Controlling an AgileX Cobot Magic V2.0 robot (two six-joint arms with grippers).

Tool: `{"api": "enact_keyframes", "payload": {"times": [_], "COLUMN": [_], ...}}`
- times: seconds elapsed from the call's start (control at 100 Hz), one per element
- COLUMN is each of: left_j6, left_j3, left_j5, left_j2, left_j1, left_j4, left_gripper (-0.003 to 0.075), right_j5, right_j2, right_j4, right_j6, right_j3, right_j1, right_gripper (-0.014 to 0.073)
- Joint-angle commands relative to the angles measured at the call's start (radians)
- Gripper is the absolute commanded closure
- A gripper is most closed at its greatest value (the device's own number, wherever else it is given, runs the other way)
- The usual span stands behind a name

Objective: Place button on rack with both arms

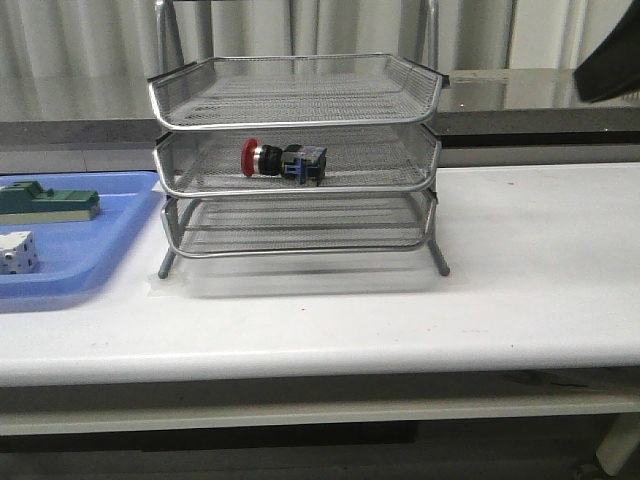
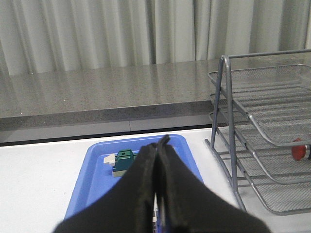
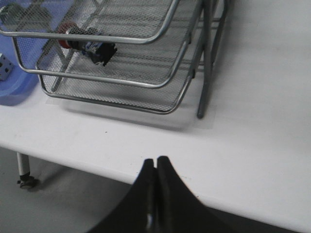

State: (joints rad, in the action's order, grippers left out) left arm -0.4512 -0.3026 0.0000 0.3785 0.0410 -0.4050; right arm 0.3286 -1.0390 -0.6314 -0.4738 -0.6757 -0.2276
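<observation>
Front view shows the rack (image 1: 296,160) standing on the white counter (image 1: 520,290), its three wire-mesh tiers stacked one above the other on thin metal legs. The button (image 1: 283,161) lies on its side in the middle tier of the rack, toward the left part of that tier, with its red cap pointing left and its blue rear block pointing right. Just left of the rack, with its edge close beside the rack's left leg, sits a blue tray (image 1: 95,262) holding a green block (image 1: 48,202) and a small white cube (image 1: 17,252). A dark piece of an arm shows above and to the right of the rack at the picture's edge. In the left wrist view the left claw (image 2: 159,145) has its two black fingers pressed together with nothing between them, poised over the blue tray (image 2: 97,170) beside the rack (image 2: 262,145), and the green block (image 2: 124,161) lies just beyond the fingertips; the red cap of the button (image 2: 299,150) peeks out in the rack's middle tier. In the right wrist view the right claw (image 3: 156,167) is likewise closed and empty, held off the counter's (image 3: 252,121) near edge, well apart from the rack (image 3: 126,68), in which the button (image 3: 87,43) rests.
</observation>
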Motion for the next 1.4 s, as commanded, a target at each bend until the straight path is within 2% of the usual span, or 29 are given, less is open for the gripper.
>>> {"api": "enact_keyframes", "payload": {"times": [0.0,0.34,0.72,1.12,1.39], "left_j6": [0.011,0.011,0.011,0.011,0.011], "left_j3": [-0.03,-0.03,-0.03,-0.03,-0.03], "left_j5": [-0.073,-0.073,-0.073,-0.073,-0.073], "left_j2": [0.005,0.005,0.005,0.005,0.005], "left_j1": [0.0,0.0,0.0,0.0,0.0], "left_j4": [-0.009,-0.009,-0.009,-0.009,-0.009], "left_gripper": [0.0741,0.0741,0.0741,0.0741,0.0741], "right_j5": [-0.011,0.157,0.263,0.267,0.219], "right_j2": [0.098,0.342,0.446,0.446,0.454], "right_j4": [0.035,0.083,0.117,0.118,0.145], "right_j6": [-0.008,-0.008,-0.008,-0.008,-0.007], "right_j3": [-0.005,-0.002,-0.002,-0.002,-0.002], "right_j1": [0.036,0.159,0.167,0.167,0.167], "right_gripper": [0.0654,0.0654,0.0654,0.0654,0.0654]}}
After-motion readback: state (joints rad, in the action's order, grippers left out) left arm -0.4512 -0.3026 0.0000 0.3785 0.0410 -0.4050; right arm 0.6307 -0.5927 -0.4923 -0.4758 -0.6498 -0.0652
